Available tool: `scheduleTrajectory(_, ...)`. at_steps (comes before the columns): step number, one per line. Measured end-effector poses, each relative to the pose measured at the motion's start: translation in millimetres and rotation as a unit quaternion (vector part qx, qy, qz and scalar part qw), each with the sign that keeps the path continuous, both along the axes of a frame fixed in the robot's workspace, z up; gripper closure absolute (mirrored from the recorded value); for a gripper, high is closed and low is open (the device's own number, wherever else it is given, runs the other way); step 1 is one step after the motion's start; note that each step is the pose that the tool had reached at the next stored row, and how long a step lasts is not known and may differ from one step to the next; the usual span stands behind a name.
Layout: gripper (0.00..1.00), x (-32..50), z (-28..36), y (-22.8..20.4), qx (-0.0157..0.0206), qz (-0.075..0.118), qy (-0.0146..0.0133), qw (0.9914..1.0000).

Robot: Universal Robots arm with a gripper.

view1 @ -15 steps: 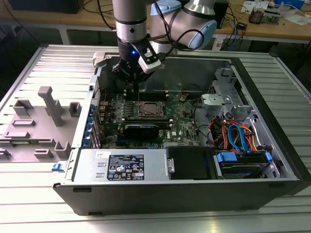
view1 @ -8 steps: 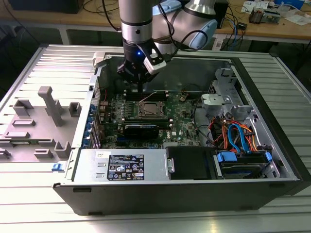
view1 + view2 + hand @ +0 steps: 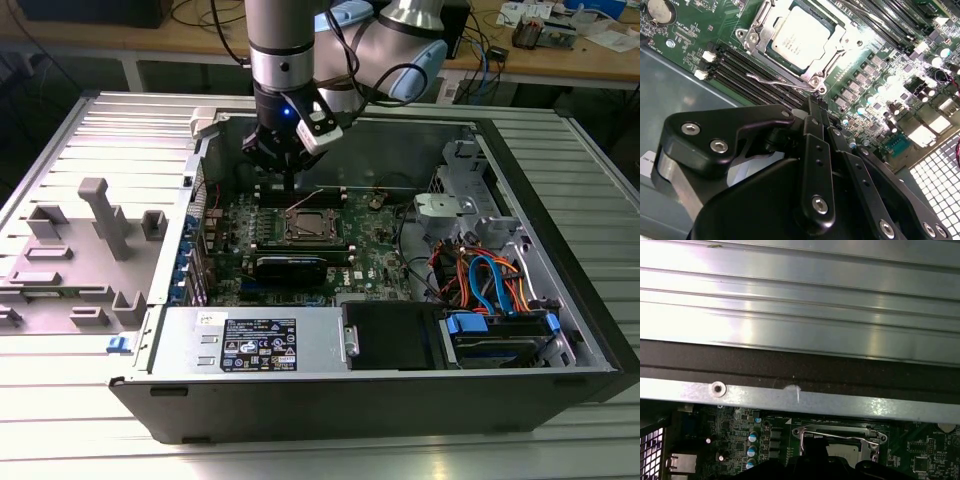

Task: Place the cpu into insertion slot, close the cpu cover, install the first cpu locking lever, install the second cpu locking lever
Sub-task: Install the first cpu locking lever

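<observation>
The cpu [image 3: 800,37], a dull silver square, lies flat in the insertion slot [image 3: 312,226] on the green motherboard. The cpu cover [image 3: 758,24], a thin silver frame, lies down around the chip. One thin wire locking lever [image 3: 774,80] juts out loose from the socket's corner, over the black memory slots. In the first wrist view another wire lever [image 3: 840,432] runs along the socket's edge. My black gripper [image 3: 815,107] hovers just beside the socket near the loose lever, fingers together and holding nothing. In the exterior view the gripper [image 3: 288,172] hangs just behind the socket.
The motherboard sits inside an open computer case [image 3: 560,250] lying on a ribbed metal table. Black memory slots [image 3: 747,70] flank the socket. A power supply [image 3: 255,345] lines the near wall, with drive bays and coloured cables [image 3: 490,285] at the exterior view's right. A grey fixture [image 3: 100,215] stands at its left.
</observation>
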State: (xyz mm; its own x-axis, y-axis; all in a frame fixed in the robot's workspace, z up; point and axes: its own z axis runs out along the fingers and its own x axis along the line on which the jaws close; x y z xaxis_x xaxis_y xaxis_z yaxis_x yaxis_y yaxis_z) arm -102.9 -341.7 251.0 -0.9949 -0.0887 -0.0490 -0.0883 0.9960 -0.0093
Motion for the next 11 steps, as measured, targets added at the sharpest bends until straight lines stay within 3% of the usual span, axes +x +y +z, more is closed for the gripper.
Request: scheduleTrajectory(11,0.89,0.0,-0.3,0.0,0.0000,0.000,0.0000,1.00000)
